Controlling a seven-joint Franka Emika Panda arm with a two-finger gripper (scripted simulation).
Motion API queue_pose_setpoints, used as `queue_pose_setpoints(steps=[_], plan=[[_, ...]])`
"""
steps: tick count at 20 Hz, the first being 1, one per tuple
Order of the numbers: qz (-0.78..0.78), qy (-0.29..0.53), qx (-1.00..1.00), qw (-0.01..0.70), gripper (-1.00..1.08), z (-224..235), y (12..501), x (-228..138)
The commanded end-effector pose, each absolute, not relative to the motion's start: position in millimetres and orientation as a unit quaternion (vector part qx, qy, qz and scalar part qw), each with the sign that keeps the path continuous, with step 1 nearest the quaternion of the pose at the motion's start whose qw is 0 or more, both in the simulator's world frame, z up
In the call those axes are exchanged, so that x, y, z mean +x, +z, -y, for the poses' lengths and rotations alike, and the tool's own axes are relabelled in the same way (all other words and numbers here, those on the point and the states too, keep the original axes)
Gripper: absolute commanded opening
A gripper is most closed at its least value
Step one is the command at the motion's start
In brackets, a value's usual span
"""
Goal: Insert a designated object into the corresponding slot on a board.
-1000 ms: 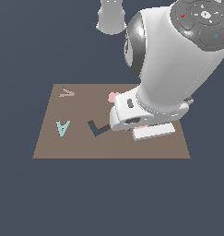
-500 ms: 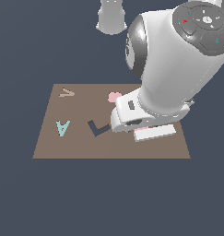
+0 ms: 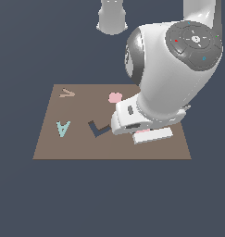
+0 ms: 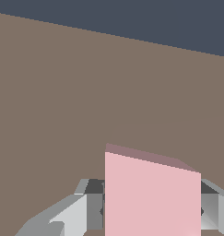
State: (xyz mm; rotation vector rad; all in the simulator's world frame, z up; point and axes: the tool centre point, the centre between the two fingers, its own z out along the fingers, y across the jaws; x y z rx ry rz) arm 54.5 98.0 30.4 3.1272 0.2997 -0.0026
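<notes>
pink tile point(image 4: 152, 196): nearest thing in the wrist view, a flat light-pink square standing between the two grey fingers point(image 4: 67, 216), one at its 3 o'clock side and one at its 9 o'clock side.
gripper point(image 4: 150, 212): closed on the tile, jaws only as wide as the tile; it seems held on edge so it can go down into a cutout.
why so low: in the exterior view a sliver of tile point(image 3: 142, 132) shows under the arm, just above the board point(image 3: 53, 143), at about 4 o'clock from the board's middle.
board beyond: only bare brown in the wrist view.
slot: hidden, probably under the arm; i cannot tell if the tile is lined up.
l cutout point(image 3: 98, 128): dark, at 9 o'clock from the gripper.
blob point(image 3: 115, 97): pink, farther back, near 12 o'clock.
teal a point(image 3: 63, 128): far out at 9 o'clock.
</notes>
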Motion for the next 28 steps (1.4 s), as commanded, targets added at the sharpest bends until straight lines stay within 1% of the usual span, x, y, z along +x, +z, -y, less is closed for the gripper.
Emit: queue_pose_setpoints(steps=[1,18,28], plan=[[-0.095,0.0,0.995,0.0,-1.0,-98.1,29.9,55.0],[-0.099,0.0,0.995,0.0,-1.0,-98.4,33.1,54.6],[-0.166,0.0,0.986,0.0,-1.0,-106.8,33.7,48.4]])
